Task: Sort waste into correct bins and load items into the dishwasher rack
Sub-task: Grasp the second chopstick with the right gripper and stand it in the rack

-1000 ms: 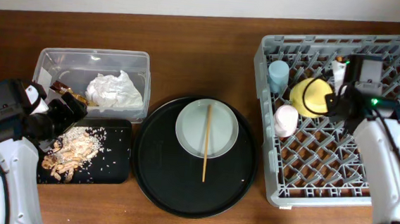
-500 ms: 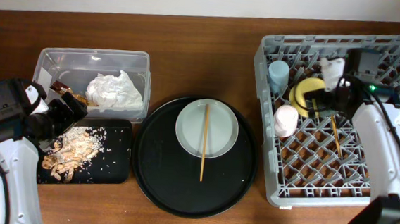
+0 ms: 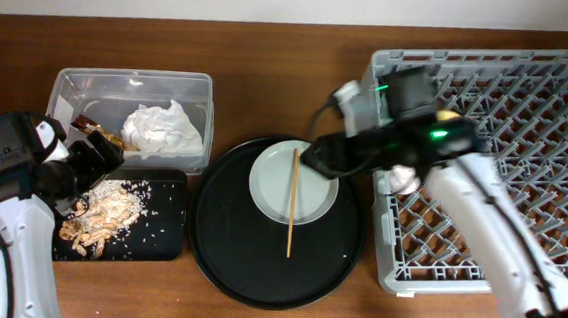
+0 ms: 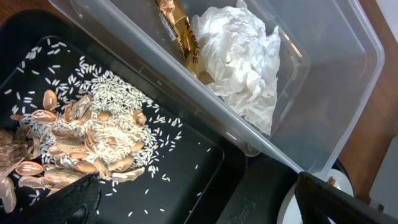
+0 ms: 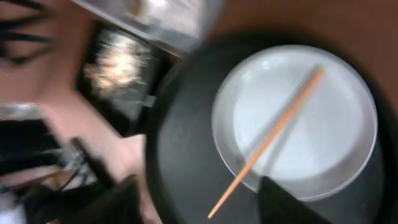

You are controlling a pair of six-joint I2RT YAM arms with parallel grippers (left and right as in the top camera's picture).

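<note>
A white plate (image 3: 317, 181) lies on the round black tray (image 3: 227, 260) with one wooden chopstick (image 3: 292, 205) across it. My right gripper (image 3: 314, 159) hovers open over the plate's upper right; in the blurred right wrist view the plate (image 5: 323, 143) and chopstick (image 5: 273, 134) lie under my empty right gripper (image 5: 199, 208). The grey rack (image 3: 558, 248) holds a pink cup (image 3: 400, 177) and a yellow bowl (image 3: 450, 117), mostly hidden by my arm. Napkin (image 3: 166, 129) and wrapper (image 3: 99, 130) sit in the clear tub (image 3: 134, 78); food scraps (image 3: 100, 211) lie in the black tray (image 3: 158, 242). My left gripper (image 3: 78, 170) is open above that tray.
The left wrist view shows the napkin (image 4: 242, 56) and wrapper (image 4: 180, 31) inside the tub (image 4: 336, 93), and scraps (image 4: 81, 143) on the black tray (image 4: 186, 180) under my open left gripper (image 4: 199, 205). Brown tabletop surrounds everything.
My right arm has swung left from over the rack to above the plate, and its jaws went from shut to open. The left arm has not moved.
</note>
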